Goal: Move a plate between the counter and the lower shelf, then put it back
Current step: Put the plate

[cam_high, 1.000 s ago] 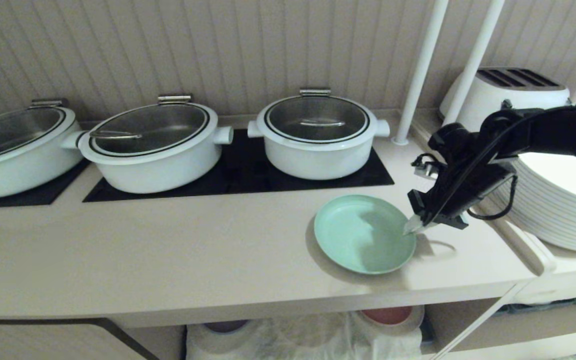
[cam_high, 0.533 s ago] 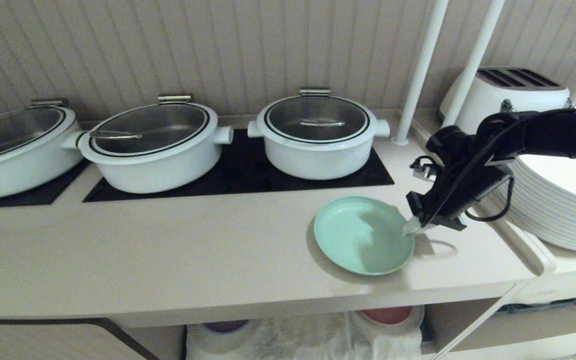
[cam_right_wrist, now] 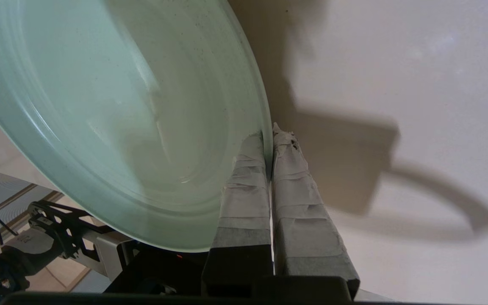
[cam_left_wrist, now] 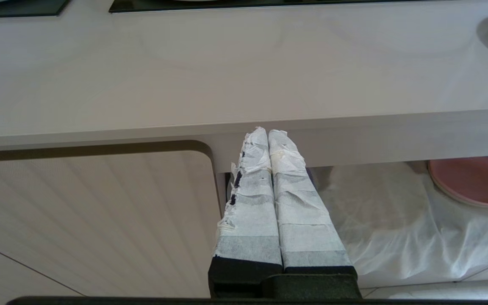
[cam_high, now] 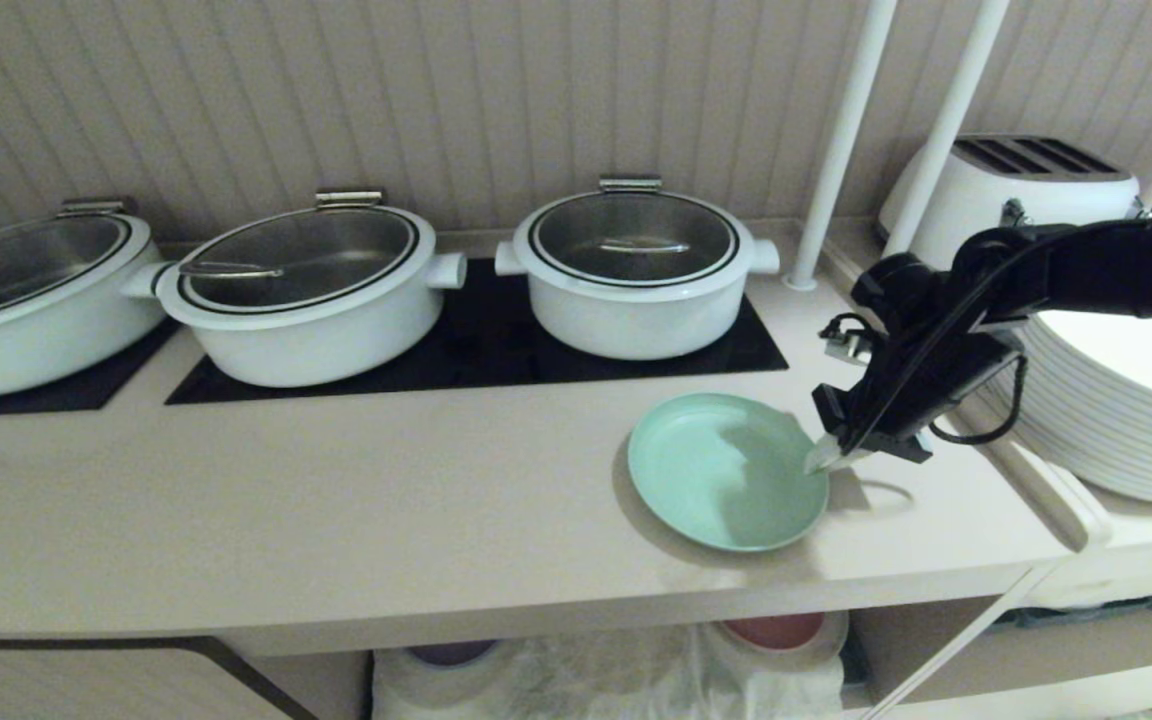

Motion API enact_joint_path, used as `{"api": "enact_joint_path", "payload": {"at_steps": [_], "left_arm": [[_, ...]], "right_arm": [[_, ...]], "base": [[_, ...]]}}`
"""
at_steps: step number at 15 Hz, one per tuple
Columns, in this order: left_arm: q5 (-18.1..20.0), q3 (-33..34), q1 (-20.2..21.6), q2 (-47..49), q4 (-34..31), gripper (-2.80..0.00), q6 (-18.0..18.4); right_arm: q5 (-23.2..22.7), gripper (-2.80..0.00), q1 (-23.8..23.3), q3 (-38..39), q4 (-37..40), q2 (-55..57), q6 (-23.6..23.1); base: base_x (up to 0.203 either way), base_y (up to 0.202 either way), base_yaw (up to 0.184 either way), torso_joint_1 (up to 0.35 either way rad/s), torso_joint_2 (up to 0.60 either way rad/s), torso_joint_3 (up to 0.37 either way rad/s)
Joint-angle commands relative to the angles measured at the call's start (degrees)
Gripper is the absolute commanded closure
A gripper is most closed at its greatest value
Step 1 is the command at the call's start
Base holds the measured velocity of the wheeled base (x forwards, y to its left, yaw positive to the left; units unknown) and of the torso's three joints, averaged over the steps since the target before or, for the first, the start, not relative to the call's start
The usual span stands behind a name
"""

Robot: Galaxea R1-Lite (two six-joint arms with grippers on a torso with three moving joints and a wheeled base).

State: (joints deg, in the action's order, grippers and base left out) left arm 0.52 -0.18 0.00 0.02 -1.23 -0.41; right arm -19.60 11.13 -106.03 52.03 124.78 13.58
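I have the right gripper (cam_high: 822, 460) clamped on the right rim of the plate (cam_high: 721, 470), right of centre in the head view; the wrist view shows one taped finger (cam_right_wrist: 246, 178) inside the rim and the other outside it. The plate is on the table (cam_high: 336, 500), near the front edge, though I cannot tell whether the gripped side is just off the surface. The arm hides part of the stacked white plates (cam_high: 1106, 420) at the right edge, which the frame also cuts off. The leftmost of the three pots (cam_high: 26, 300) is cropped too. The shelf (cam_high: 626, 675) at the bottom edge shows only as a strip: white cloth (cam_left_wrist: 396, 220) over its front, a pink plate (cam_left_wrist: 470, 180) partly visible, and a purple thing (cam_high: 451, 652) too covered to identify. The left gripper (cam_left_wrist: 268, 135) is out of the head view; its own camera shows the fingers pressed together, empty, below the table's front edge.
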Motion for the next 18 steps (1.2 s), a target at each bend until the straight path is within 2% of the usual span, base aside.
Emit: {"api": "enact_joint_path", "payload": {"at_steps": [1,2,10,18], "left_arm": [[0.0,0.0,0.0,0.0,0.0,0.00,0.0],[0.0,0.0,0.0,0.0,0.0,0.00,0.0],[0.0,0.0,0.0,0.0,0.0,0.00,0.0],[0.0,0.0,0.0,0.0,0.0,0.00,0.0]], "right_arm": [[-0.1,0.00,0.0,-0.1,0.4,0.0,0.0],[-0.1,-2.80,0.0,-0.1,0.2,0.0,0.0],[0.1,-2.80,0.0,-0.1,0.0,-0.7,-0.1],[0.2,-2.80,-0.5,1.1,0.7,-6.3,-0.1]], "base": [[0.000,0.000,0.000,0.000,0.00,0.000],[0.000,0.000,0.000,0.000,0.00,0.000],[0.000,0.000,0.000,0.000,0.00,0.000],[0.000,0.000,0.000,0.000,0.00,0.000]]}}
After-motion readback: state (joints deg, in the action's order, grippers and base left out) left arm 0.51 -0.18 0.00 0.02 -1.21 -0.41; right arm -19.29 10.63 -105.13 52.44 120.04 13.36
